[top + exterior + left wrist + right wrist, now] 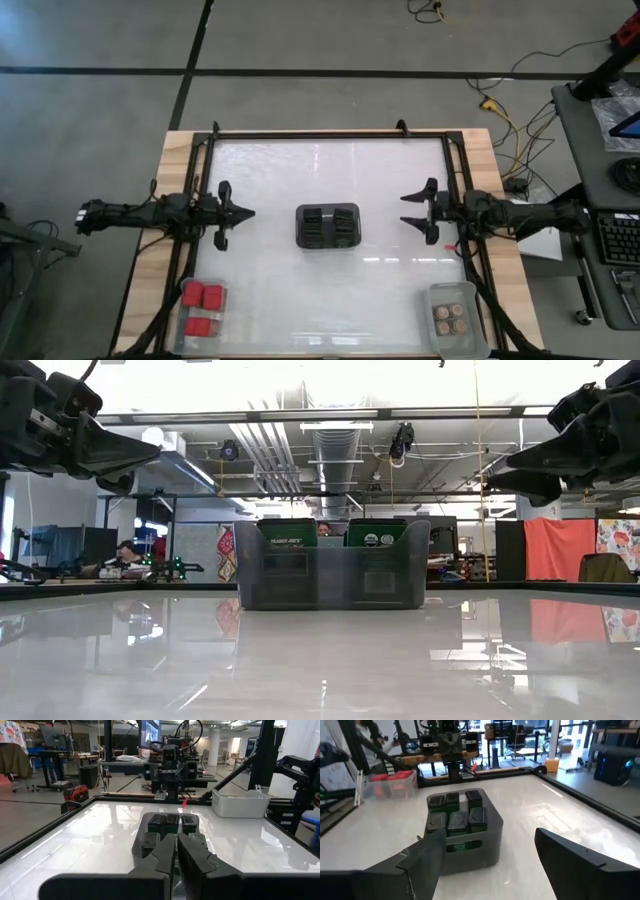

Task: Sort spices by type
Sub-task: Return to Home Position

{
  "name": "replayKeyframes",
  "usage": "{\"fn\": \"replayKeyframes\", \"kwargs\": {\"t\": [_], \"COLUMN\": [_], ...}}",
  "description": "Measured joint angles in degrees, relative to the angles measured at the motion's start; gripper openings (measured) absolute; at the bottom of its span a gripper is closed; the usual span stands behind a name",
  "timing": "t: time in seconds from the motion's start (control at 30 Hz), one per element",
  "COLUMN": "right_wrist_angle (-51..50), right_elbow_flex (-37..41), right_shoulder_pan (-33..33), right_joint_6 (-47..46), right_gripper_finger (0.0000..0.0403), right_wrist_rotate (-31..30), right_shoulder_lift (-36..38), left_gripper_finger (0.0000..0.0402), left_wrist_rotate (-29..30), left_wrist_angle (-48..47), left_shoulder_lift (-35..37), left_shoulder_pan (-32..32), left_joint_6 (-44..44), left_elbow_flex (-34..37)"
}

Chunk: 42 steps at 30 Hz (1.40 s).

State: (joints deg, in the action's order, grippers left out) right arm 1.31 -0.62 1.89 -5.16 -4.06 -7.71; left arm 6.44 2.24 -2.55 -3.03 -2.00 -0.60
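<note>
Arms apart, either side of the holder [328, 226]
Left gripper [246, 213] pressed together, empty; right gripper [408, 210] spread, empty; red boxes [202, 309] in left bin [225, 313]; jars [451, 318] in right bin [457, 293]

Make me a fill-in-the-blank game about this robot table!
1. The red boxes lie in a clear bin on the ___ arm's side.
2. The other bin holds ___ round jars.
3. The dark holder stands in the ___ of the table.
4. The left gripper is shut; the right gripper is ___.
Missing words: left, four, middle, open.
</note>
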Motion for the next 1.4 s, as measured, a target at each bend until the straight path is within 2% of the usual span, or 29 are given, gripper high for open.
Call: {"fn": "replayKeyframes", "kwargs": {"t": [0.3, 1.1, 1.4], "right_wrist_angle": [-0.04, -0.10, -0.11], "right_elbow_flex": [0.00, 0.01, 0.02], "right_shoulder_pan": [0.00, 0.00, 0.00], "right_joint_6": [-2.79, -2.79, -2.79], "right_gripper_finger": [0.0286, 0.0333, 0.0325], "right_wrist_rotate": [-0.01, -0.01, -0.01], "right_shoulder_lift": [0.03, 0.05, 0.05], "left_gripper_finger": [0.0003, 0.0004, 0.0004], "left_wrist_rotate": [0.04, 0.04, 0.04], "left_wrist_angle": [0.12, 0.28, 0.28], "left_shoulder_lift": [-0.22, -0.76, -0.76], "left_shoulder_pan": [-0.02, 0.02, 0.02], "left_joint_6": [0.00, -0.01, -0.02], "left_elbow_flex": [-0.57, -0.74, -0.74]}}
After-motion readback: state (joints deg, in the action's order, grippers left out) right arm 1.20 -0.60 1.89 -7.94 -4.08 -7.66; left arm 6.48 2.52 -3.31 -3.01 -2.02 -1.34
